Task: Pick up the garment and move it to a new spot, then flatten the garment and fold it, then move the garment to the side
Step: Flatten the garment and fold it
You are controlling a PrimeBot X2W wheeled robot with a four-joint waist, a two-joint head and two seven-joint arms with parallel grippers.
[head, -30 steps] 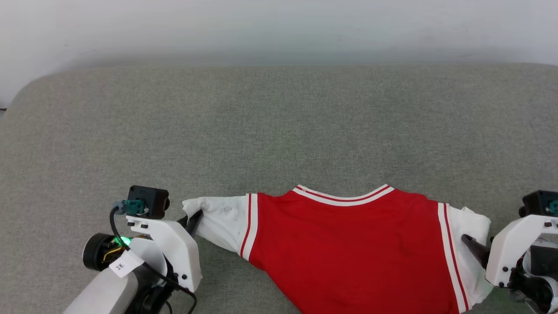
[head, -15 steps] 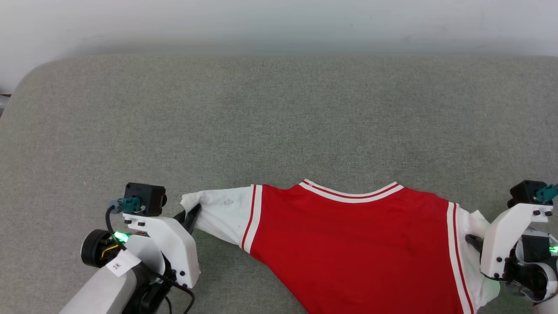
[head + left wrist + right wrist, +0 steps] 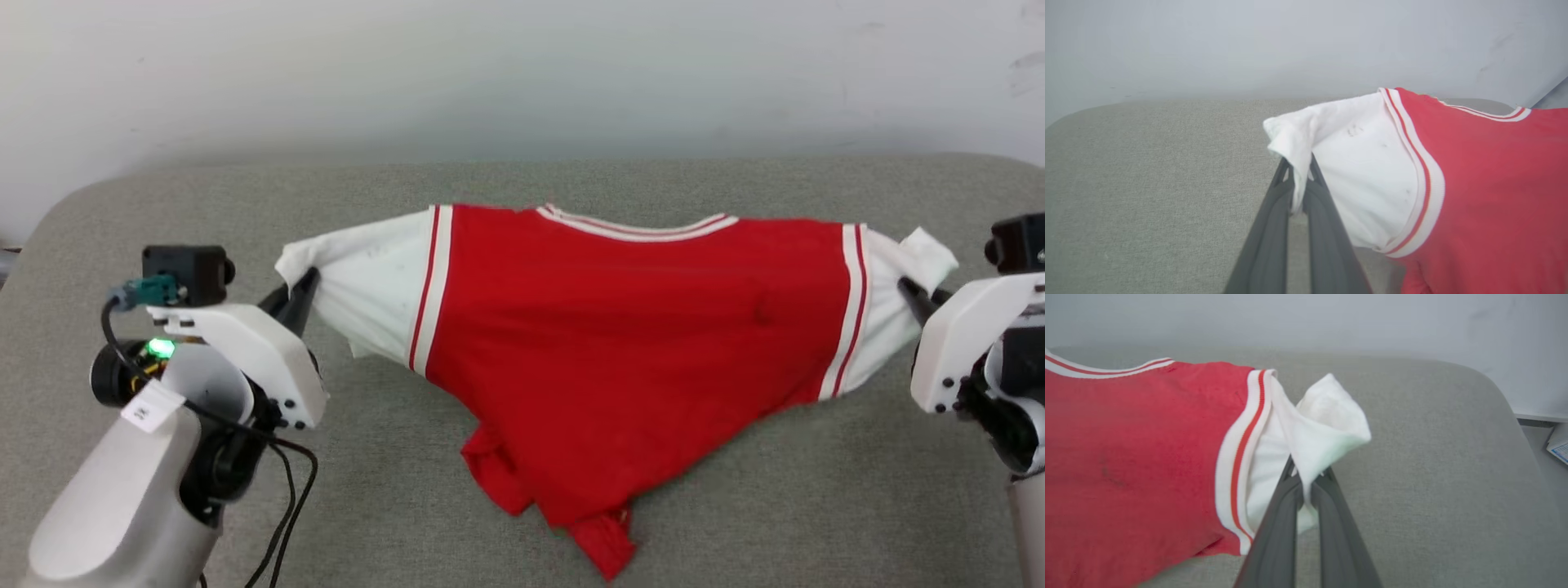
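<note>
Shirt point(image 3: 620, 343): red, with white short sleeves and red-and-white striped trim. It is strung out between the two grippers above the grey cushion point(image 3: 735, 506), collar edge uppermost. The side facing the head camera is plain red. Its lower part sags into a bunched point that reaches the cushion near the bottom edge of the head view.
Left gripper point(image 3: 306, 286): fingers pressed together on the end of the white sleeve at the robot's left. In the left wrist view point(image 3: 1298, 183) the cloth is nipped between the two dark fingers and folds over their tips.
Right gripper point(image 3: 906, 287): pinching the end of the other white sleeve. The right wrist view point(image 3: 1306, 479) shows the cloth caught between its fingers.
Change, shirt: a second ago it lay low and flat on the cushion, its lower half cut off by the bottom edge of the head view. Now the shoulders are raised and the hem shows in full.
Change, camera: the head view has shifted, and more of the pale wall point(image 3: 522, 73) now shows.
Change, grippers: the left one grips its sleeve as before. The right one, then low at the sleeve's edge, is now raised with the sleeve pinched.
Writing: a white tag point(image 3: 152, 406) on the left arm carries dark marks too small to read. A white sheet with blue print point(image 3: 1559, 446) at the right edge of the right wrist view is also illegible.
</note>
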